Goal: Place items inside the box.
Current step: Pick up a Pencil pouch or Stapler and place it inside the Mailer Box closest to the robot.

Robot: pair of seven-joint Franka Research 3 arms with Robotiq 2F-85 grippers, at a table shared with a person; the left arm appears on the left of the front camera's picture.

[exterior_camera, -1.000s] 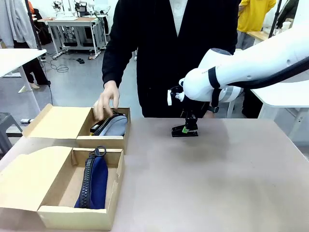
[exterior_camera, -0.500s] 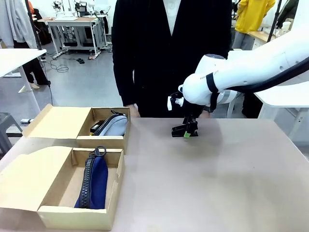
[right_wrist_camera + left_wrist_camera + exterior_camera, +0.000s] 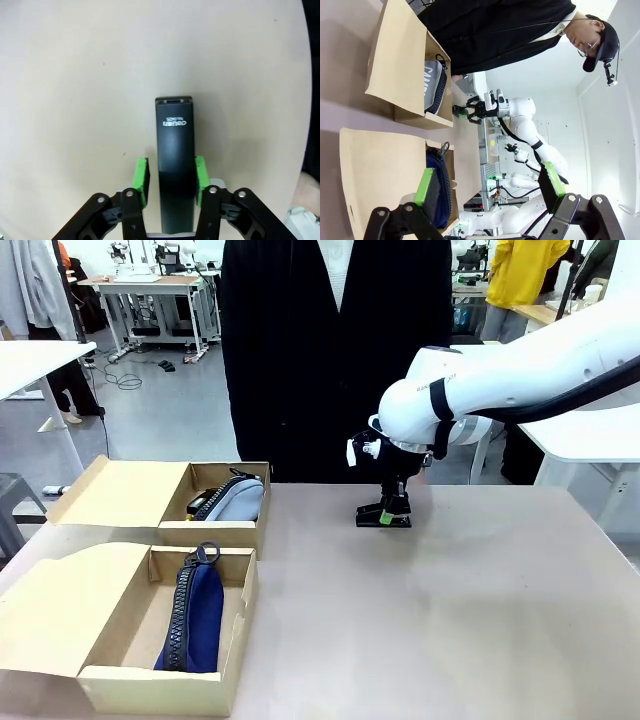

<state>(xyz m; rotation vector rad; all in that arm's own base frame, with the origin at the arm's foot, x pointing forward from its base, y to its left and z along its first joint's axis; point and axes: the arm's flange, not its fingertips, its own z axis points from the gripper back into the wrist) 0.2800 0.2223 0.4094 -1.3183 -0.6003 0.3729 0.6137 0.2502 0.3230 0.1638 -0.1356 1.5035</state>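
A black stapler point(image 3: 385, 517) lies on the table's far middle, in front of the person. My right gripper point(image 3: 388, 508) stands over it, closing, with the green pads on either side of the stapler point(image 3: 175, 160); a thin gap shows at one pad. The larger box point(image 3: 160, 688) sits near left, flap open, with the dark blue pouch point(image 3: 195, 615) inside. My left gripper point(image 3: 490, 185) is open with nothing between its fingers, looking over both boxes.
The smaller box point(image 3: 215, 533) behind the larger one holds the grey pouch point(image 3: 238, 500) and a black item. A person in black stands at the far edge. Bare tabletop stretches across the middle and right.
The person's hand has left the smaller box and the person now stands upright. My right gripper has shifted slightly over the stapler, which stays on the table.
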